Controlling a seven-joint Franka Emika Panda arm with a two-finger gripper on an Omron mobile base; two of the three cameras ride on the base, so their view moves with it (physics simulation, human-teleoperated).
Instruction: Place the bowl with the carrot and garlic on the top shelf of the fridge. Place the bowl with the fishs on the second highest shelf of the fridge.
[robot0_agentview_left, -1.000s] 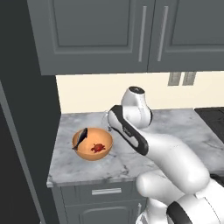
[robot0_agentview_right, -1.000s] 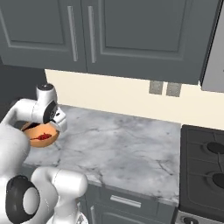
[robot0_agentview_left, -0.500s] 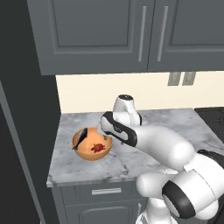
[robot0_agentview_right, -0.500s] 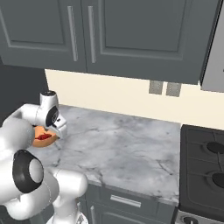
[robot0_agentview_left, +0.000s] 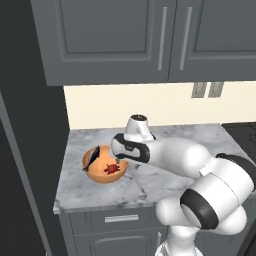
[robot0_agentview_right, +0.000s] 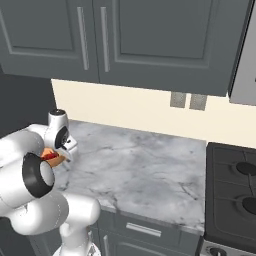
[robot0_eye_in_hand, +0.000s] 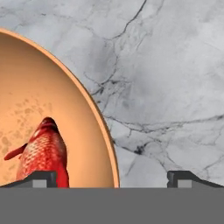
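The orange-tan bowl (robot0_agentview_left: 102, 172) sits on the marble counter near its left end. In it lie a slim dark fish (robot0_agentview_left: 92, 158) and a red fish (robot0_agentview_left: 112, 169). My gripper (robot0_agentview_left: 121, 153) hangs low at the bowl's right rim. In the hand view the gripper (robot0_eye_in_hand: 113, 178) is open, and the bowl's rim (robot0_eye_in_hand: 105, 131) runs between its two tips. The red fish (robot0_eye_in_hand: 43, 153) lies by the left tip. From the right base view a slice of the bowl (robot0_agentview_right: 52, 156) peeks out behind my arm. The pale marbled bowl, carrot and garlic are out of view.
The grey marble counter (robot0_agentview_left: 165, 135) stretches right to a black stove (robot0_agentview_right: 235, 185). Dark grey wall cabinets (robot0_agentview_left: 125, 35) hang overhead. A tall dark panel (robot0_agentview_left: 25, 125) closes off the left side. A drawer front (robot0_agentview_left: 120, 218) sits under the counter edge.
My hand has swung left and down from above the counter to the bowl's right rim. The bowl and fish have stayed in place.
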